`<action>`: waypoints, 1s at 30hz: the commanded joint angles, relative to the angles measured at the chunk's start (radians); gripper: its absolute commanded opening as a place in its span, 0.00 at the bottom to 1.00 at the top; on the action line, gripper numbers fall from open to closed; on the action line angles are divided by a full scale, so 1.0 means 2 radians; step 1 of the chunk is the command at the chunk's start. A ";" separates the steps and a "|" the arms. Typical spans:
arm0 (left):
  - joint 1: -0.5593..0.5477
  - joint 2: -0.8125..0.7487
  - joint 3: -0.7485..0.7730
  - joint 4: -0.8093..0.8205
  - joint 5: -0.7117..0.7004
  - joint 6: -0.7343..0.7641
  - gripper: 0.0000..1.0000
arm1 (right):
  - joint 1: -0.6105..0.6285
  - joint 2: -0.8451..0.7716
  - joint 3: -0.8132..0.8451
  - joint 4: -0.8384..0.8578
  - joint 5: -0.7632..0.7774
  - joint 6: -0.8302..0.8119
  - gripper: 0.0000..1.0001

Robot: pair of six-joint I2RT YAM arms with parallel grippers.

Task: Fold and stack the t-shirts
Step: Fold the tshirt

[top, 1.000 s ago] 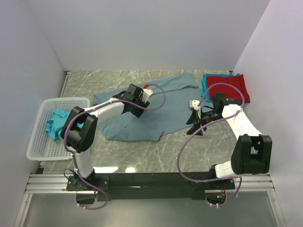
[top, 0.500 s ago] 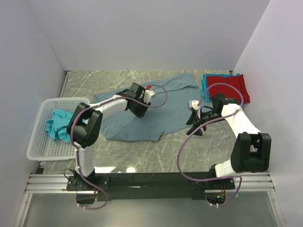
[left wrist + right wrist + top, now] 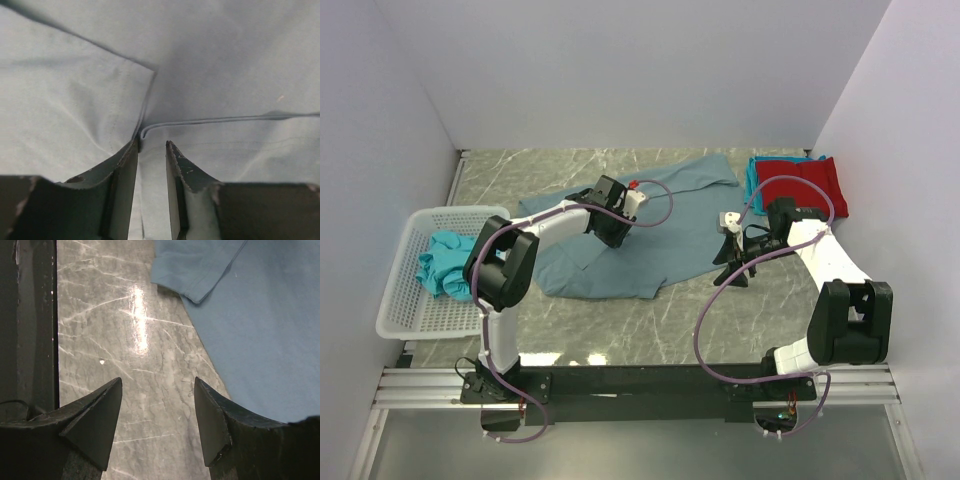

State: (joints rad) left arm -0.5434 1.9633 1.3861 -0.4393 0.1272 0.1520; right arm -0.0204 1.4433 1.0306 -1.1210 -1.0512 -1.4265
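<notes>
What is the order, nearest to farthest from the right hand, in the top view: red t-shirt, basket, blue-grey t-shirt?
1. Blue-grey t-shirt, just left of the right hand.
2. Red t-shirt, back right corner.
3. White basket, left edge.

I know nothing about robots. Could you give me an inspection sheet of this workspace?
Surface: grey marbled table.
Job's things: blue-grey t-shirt spread mid-table; red t-shirt folded far right on a teal t-shirt; crumpled teal t-shirt in the white basket.
Clutter: nothing seen beyond the white basket.
Grippers: left end effector narrowly open, tips at a hem of the blue-grey t-shirt; right end effector open over bare table, holding nothing.
Cables: purple cables loop along both arms.
Surroundings: white walls; black rail at near edge.
</notes>
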 commanded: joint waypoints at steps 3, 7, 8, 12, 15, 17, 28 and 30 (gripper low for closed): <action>0.001 -0.001 0.009 0.011 -0.027 -0.003 0.35 | -0.004 0.000 0.017 -0.012 -0.007 -0.009 0.66; 0.001 0.002 0.011 0.010 -0.024 -0.002 0.34 | -0.004 0.002 0.019 -0.014 -0.008 -0.011 0.66; 0.001 0.004 0.012 0.009 -0.017 -0.002 0.33 | -0.004 0.002 0.019 -0.014 -0.007 -0.011 0.66; 0.000 0.011 0.012 0.006 -0.010 -0.002 0.29 | -0.004 0.002 0.018 -0.014 -0.008 -0.010 0.66; 0.000 0.011 0.011 0.005 -0.007 -0.003 0.21 | -0.004 0.002 0.019 -0.014 -0.007 -0.010 0.66; -0.001 0.009 0.011 0.004 -0.005 -0.003 0.14 | -0.004 0.002 0.018 -0.013 -0.005 -0.009 0.66; -0.011 -0.160 -0.088 0.022 0.001 -0.028 0.01 | -0.023 -0.018 0.016 0.078 0.087 0.104 0.66; -0.012 -0.230 -0.125 0.038 0.011 -0.036 0.01 | -0.032 -0.031 0.007 0.107 0.135 0.091 0.67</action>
State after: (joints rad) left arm -0.5583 1.7031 1.1999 -0.4187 0.1093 0.1165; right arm -0.0547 1.4380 1.0332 -1.0298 -0.9180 -1.3045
